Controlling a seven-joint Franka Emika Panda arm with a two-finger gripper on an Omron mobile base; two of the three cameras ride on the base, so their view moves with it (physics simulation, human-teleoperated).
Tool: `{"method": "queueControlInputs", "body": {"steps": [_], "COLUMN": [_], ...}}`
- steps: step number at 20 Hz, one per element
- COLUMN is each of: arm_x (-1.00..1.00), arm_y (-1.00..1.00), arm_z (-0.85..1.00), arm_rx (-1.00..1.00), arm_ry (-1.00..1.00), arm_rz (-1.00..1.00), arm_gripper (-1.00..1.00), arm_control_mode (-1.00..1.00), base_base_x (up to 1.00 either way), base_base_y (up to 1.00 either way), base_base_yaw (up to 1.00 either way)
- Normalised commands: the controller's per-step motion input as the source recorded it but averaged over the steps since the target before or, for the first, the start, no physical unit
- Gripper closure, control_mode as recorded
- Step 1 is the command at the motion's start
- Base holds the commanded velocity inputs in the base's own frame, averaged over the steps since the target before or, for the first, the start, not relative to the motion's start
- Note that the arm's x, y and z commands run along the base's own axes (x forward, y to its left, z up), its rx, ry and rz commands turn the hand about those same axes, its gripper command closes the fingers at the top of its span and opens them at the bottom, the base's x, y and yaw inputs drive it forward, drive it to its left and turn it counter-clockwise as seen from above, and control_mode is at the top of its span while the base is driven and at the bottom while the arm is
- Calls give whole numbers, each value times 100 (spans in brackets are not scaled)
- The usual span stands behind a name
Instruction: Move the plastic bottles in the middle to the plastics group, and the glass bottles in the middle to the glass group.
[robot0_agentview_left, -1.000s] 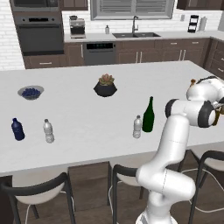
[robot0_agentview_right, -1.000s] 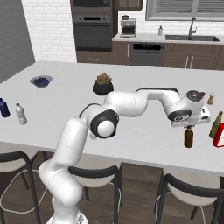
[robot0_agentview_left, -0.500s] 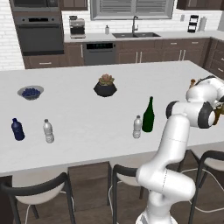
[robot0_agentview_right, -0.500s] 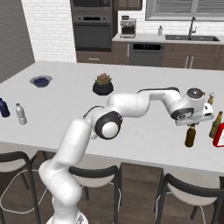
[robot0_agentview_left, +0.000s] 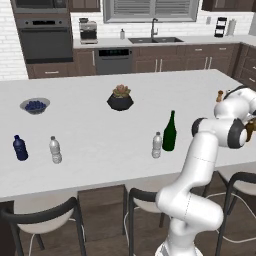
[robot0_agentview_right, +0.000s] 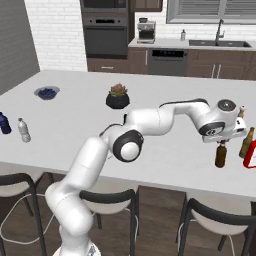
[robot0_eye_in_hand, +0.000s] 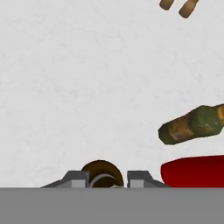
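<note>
Bottles stand spread over the white island counter (robot0_agentview_left: 100, 125), the landmark for everything here. At its far right end the gripper (robot0_agentview_right: 223, 141) hangs pointing down over an amber-brown glass bottle (robot0_agentview_right: 220, 154), its fingers (robot0_eye_in_hand: 76, 178) closed narrowly on either side of the bottle's round top in the hand view — a grip on the neck. Just beside it on that end stand a green glass bottle (robot0_agentview_right: 245, 143) and a red object (robot0_agentview_right: 251, 156), with two tiny shakers (robot0_eye_in_hand: 177, 5) further back. Near the counter's front edge, around the middle, the dark green wine bottle (robot0_agentview_left: 170, 132) stands upright with the small clear plastic bottle (robot0_agentview_left: 157, 145) just beside it. At the counter's left end — well apart from those — sit a dark blue bottle (robot0_agentview_left: 20, 148) and a second clear capped bottle (robot0_agentview_left: 55, 150).
</note>
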Motion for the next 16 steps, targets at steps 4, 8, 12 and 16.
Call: {"method": "queueControlInputs", "body": {"steps": [4, 8, 12, 16], "arm_x": [13, 0, 0, 0], "arm_y": [0, 0, 0, 9], "arm_z": [-31, -49, -44, -45], "arm_rx": [0, 0, 0, 0], "arm_ry": [0, 0, 0, 6], "arm_rz": [0, 0, 0, 0], "arm_gripper": [100, 100, 100, -100], "arm_control_mode": [-100, -100, -100, -100], "base_base_x": [0, 0, 0, 0], "base_base_y": [0, 0, 0, 0], "base_base_yaw": [0, 0, 0, 0]}}
